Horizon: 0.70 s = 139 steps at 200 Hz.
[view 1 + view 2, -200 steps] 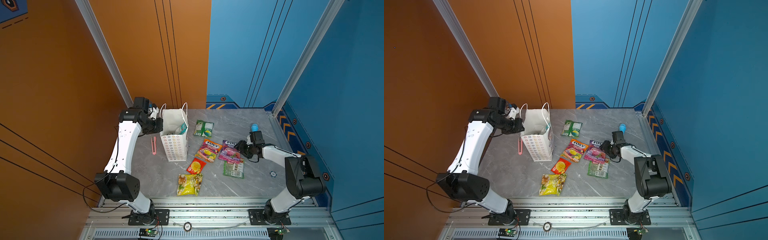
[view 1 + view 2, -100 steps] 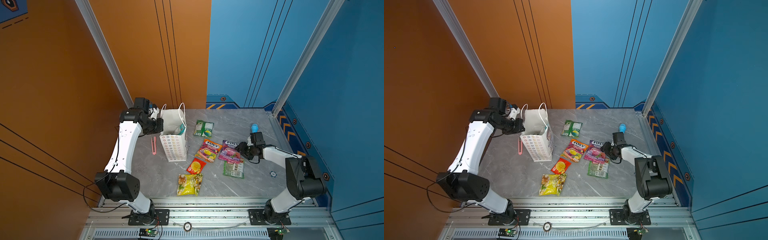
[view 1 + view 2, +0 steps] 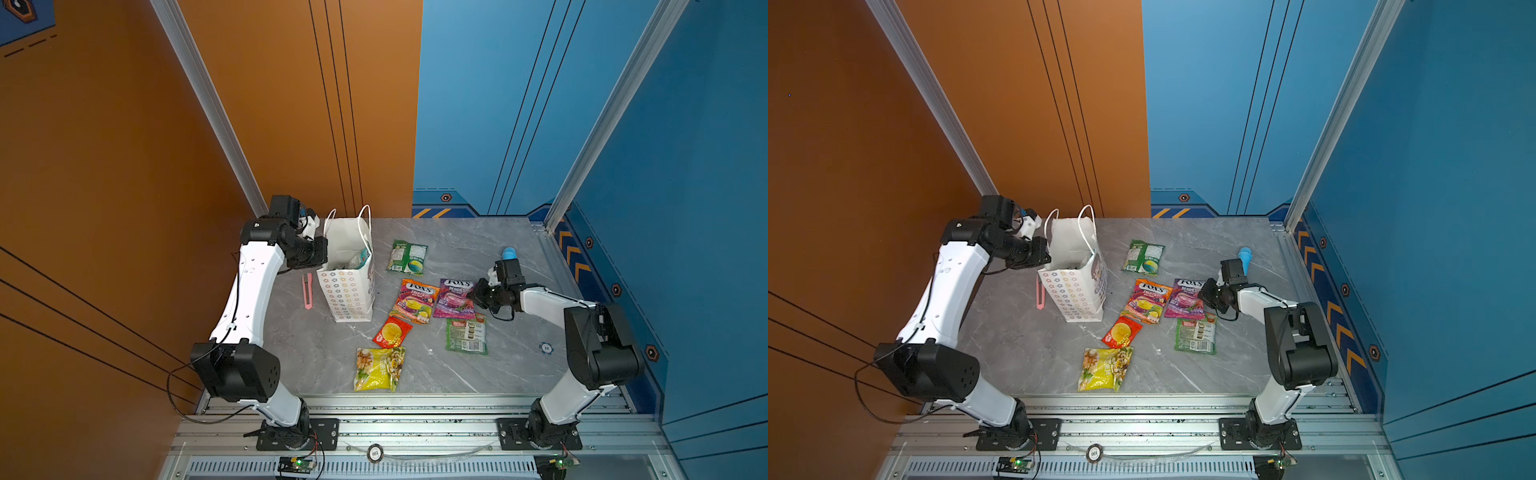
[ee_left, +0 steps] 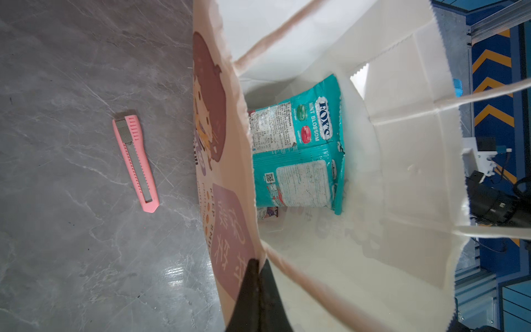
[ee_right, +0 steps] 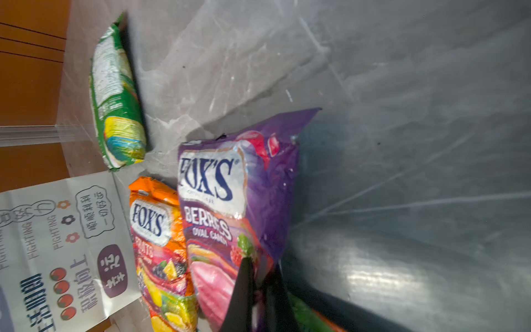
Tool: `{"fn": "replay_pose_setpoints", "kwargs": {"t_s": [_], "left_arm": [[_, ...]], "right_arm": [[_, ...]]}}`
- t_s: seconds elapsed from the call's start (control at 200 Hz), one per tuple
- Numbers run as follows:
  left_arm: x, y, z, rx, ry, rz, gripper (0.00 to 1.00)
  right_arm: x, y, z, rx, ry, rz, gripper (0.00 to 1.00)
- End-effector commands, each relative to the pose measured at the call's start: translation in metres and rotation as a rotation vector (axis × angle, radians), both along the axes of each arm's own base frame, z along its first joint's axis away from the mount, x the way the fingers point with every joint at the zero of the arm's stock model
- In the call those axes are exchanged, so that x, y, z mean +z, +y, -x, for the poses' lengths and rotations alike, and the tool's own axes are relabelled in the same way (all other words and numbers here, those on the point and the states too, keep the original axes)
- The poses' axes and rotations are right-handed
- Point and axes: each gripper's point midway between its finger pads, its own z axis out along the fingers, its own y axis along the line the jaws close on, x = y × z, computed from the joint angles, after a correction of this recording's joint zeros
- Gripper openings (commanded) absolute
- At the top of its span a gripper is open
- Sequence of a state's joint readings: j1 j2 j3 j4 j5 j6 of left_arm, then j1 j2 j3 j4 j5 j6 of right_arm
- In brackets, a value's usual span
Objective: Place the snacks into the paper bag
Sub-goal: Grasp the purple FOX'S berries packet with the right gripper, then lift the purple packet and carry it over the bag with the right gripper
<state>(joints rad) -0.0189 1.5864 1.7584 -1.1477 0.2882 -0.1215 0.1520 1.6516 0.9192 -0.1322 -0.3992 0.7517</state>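
The white paper bag (image 3: 347, 291) (image 3: 1073, 291) stands upright at the left, and my left gripper (image 4: 257, 263) (image 3: 323, 253) is shut on its rim. Inside it lies a teal snack packet (image 4: 298, 155). My right gripper (image 5: 260, 267) (image 3: 471, 293) is shut on the edge of the purple FOX'S packet (image 5: 230, 201) (image 3: 453, 298), which lies beside the orange FOX'S packet (image 3: 415, 300) (image 5: 155, 230). On the table in both top views are also a green packet (image 3: 408, 257), a second green one (image 3: 466, 336), a small red one (image 3: 392, 331) and a yellow one (image 3: 379, 369).
A pink utility knife (image 3: 307, 291) (image 4: 136, 163) lies just left of the bag. A light blue cylinder (image 3: 509, 252) (image 3: 1245, 254) stands behind my right wrist. An orange wall bounds the back left, blue walls the back and right, and a metal rail runs along the front.
My right gripper has closed on the edge of the purple packet. The left gripper still holds the bag's rim, and the bag's top has shifted slightly.
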Motion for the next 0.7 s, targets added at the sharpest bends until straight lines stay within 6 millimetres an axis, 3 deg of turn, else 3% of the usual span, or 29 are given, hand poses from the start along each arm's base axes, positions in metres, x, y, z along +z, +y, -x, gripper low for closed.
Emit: {"fn": "replay_pose_setpoints", "kwargs": {"t_s": [0.0, 0.18, 0.315, 0.56, 0.69], "left_arm": [[0.004, -0.002, 0.011, -0.011, -0.002, -0.005, 0.00], [0.002, -0.003, 0.010, -0.012, -0.005, 0.003, 0.00], [0.005, -0.006, 0.008, -0.022, -0.014, 0.009, 0.00], [-0.001, -0.010, 0.005, -0.036, -0.014, 0.025, 0.00], [0.005, -0.007, -0.002, -0.043, -0.033, 0.004, 0.00]], "right_arm": [[0.063, 0.007, -0.010, 0.032, -0.136, 0.045, 0.00], [0.139, 0.026, -0.014, 0.058, -0.289, 0.068, 0.00], [0.193, 0.052, -0.017, 0.086, -0.406, 0.057, 0.00], [0.266, 0.101, -0.028, 0.140, -0.561, 0.011, 0.00], [0.310, 0.129, -0.040, 0.178, -0.651, -0.043, 0.00]]}}
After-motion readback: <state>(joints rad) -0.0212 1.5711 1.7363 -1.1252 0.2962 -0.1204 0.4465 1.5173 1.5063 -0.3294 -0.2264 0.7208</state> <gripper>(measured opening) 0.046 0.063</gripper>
